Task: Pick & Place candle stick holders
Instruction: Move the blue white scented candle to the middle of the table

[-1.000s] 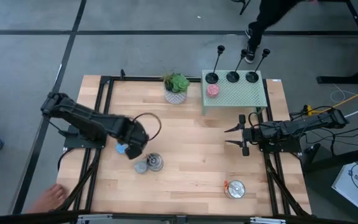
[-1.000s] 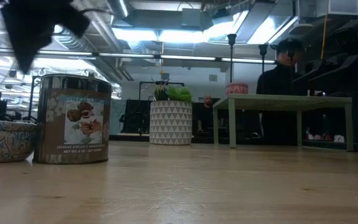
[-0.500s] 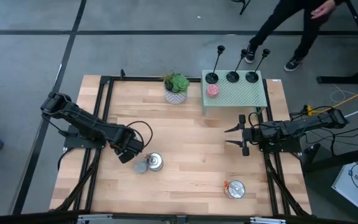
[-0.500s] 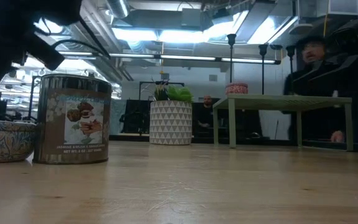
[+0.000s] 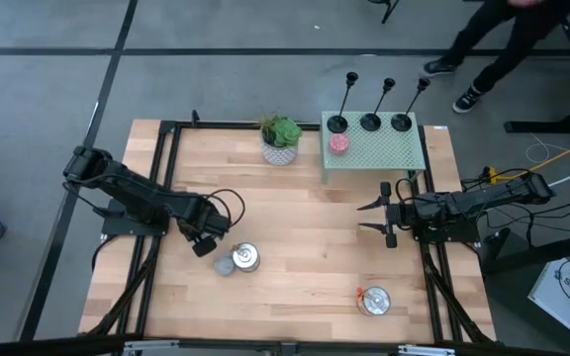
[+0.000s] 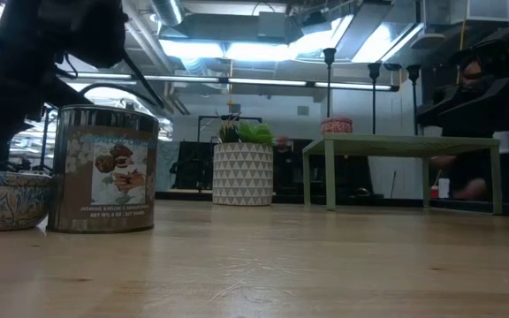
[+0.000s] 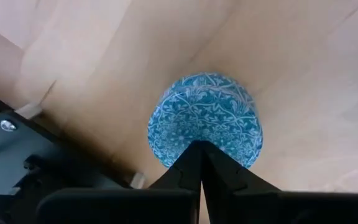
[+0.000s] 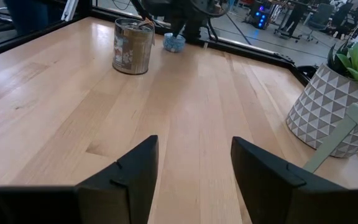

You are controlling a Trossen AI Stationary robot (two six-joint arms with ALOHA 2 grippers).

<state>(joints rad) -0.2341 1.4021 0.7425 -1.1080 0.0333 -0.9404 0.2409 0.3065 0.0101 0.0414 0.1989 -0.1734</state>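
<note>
My work surface is a light wood table [image 5: 295, 267] w/ a black frame round its edge. Directly on it: 1 green perforated stand [image 5: 374, 148] at the far right, 1 potted plant [image 5: 281, 139] in a white patterned pot just left of the stand, 1 labelled tin [image 5: 247, 258] near the middle-left w/ 1 grey round candle [image 5: 225, 265] touching its left side, 1 blue patterned candle [image 7: 205, 119] farther left, 1 silver tin [image 5: 374, 301] near the front right.
</note>
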